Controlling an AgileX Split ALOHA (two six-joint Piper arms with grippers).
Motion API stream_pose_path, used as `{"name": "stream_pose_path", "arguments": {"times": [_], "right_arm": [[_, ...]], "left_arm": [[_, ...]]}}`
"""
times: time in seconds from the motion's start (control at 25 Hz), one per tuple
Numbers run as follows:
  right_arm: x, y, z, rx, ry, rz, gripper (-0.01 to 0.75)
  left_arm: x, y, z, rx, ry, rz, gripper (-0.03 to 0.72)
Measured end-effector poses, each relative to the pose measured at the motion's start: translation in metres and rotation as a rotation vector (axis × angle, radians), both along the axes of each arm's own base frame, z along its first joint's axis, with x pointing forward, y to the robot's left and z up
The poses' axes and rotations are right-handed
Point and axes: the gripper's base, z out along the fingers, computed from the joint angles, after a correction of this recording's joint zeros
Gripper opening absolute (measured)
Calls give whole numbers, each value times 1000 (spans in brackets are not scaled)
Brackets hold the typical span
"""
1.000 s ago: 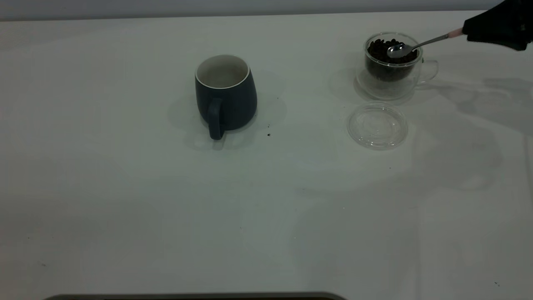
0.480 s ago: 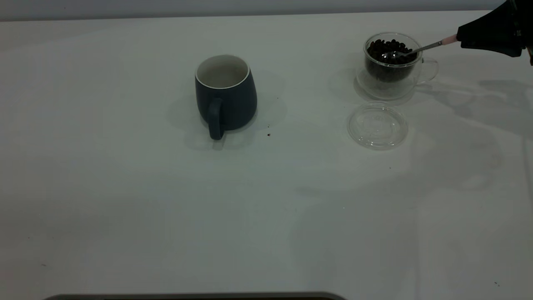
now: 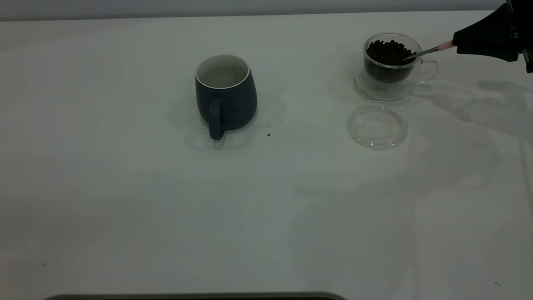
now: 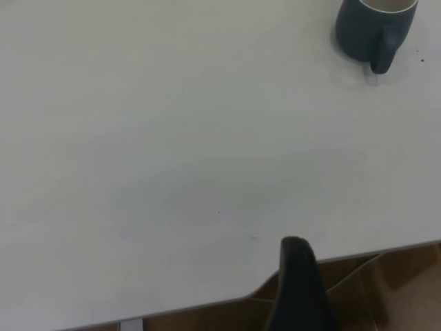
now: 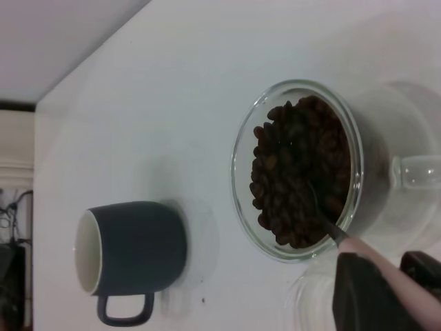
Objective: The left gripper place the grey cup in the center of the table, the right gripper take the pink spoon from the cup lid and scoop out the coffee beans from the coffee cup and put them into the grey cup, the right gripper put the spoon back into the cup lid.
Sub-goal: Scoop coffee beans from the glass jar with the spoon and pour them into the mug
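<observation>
Pink spoon [image 3: 429,50] pinched in the right gripper [image 3: 458,43], bowl sunk in the coffee beans [image 3: 389,52] of the coffee cup [image 3: 391,66]; cup lid [image 3: 377,125] just in front, grey cup [image 3: 225,95] mid-desk [image 3: 125,187]. Left wrist: left gripper [image 4: 298,289] at the desk edge, fingers' spread unclear. Right wrist: fingers [image 5: 365,293] clamp the handle.

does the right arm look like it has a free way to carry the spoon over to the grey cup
Probably yes. The right gripper holds the spoon, its bowl sunk in the beans. Only bare table lies between the glass cup and the grey cup, whose mouth is open.
</observation>
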Motion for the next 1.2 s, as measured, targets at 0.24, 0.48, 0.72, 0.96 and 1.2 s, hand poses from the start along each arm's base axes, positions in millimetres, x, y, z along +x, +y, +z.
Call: {"name": "stream_pose_path", "arguments": {"times": [0.24, 0.48, 0.72, 0.96, 1.2], "right_arm": [[-1, 5, 0, 23, 30, 10, 101], [-1, 8, 0, 21, 32, 21, 101], [-1, -4, 1, 45, 43, -41, 101], [-2, -7, 2, 77, 61, -67, 101], [-7, -12, -13, 177, 130, -107, 101]], "left_arm": [[0, 0, 0, 0, 0, 0, 565], [0, 0, 0, 0, 0, 0, 565], [0, 0, 0, 0, 0, 0, 565], [0, 0, 0, 0, 0, 0, 565], [0, 0, 0, 0, 0, 0, 565]]}}
